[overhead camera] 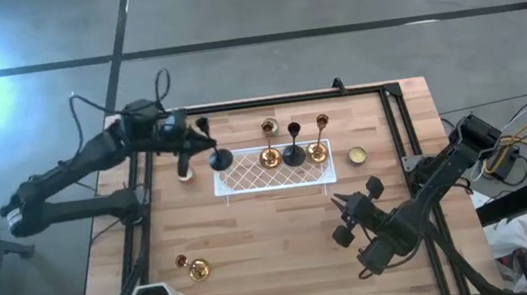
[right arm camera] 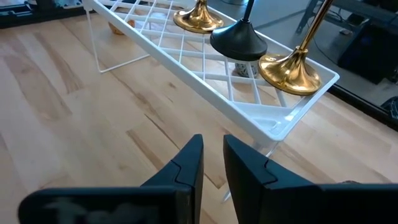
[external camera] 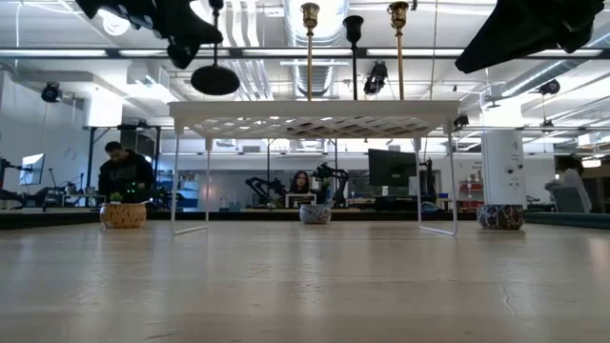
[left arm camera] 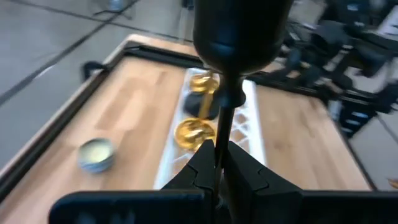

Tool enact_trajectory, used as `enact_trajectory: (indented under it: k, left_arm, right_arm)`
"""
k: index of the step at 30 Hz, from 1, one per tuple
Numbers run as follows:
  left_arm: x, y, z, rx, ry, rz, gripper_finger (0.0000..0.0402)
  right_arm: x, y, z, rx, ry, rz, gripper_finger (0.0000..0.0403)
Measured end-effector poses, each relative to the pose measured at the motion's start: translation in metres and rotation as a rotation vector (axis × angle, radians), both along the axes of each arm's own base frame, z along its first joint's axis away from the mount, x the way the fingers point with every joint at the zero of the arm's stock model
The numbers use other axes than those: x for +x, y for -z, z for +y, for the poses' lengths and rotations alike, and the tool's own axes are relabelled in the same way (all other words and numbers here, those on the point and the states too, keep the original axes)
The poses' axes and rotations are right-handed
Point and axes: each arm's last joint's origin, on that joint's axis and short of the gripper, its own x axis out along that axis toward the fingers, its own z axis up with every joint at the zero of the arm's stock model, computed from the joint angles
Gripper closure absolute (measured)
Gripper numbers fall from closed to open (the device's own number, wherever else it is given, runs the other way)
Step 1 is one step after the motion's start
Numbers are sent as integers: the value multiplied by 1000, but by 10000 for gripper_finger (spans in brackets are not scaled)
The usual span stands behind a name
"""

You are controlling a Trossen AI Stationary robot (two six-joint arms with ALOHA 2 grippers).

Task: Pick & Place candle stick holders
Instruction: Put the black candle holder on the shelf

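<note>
You have the wooden table under both arms, and on it the white lattice tray standing on thin wire legs. Your left gripper hangs just beyond the tray's left end, its fingers clamped tight on the slim stem of a black candle stick holder; the holder is upright with its cup above the fingers and its round base below them, held in the air at the tray's left edge, and I cannot tell whether the base touches the lattice. Your right gripper sits over bare wood just in front of the tray's right end, fingers a narrow slot apart with nothing between them.

Ahead of those right fingers, 3 holders stand upright on the tray's right half: a gold holder, a second black holder and another gold holder, bases near one another. A third gold holder stands upright near the table's front left, well apart from both grippers. A pale tealight candle rests just off the tray's right end.
</note>
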Motion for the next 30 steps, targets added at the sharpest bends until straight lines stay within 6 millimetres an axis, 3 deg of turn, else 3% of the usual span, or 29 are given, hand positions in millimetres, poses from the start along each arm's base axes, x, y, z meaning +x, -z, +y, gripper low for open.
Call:
enact_trajectory:
  k: [8, 30]
  left_arm:
    - [33, 7, -13, 84, 44, 76, 385]
    - [78, 33, 3, 127, 55, 104, 385]
  right_arm:
    - [0, 0, 0, 0, -1, 0, 348]
    - [0, 0, 0, 0, -2, 0, 344]
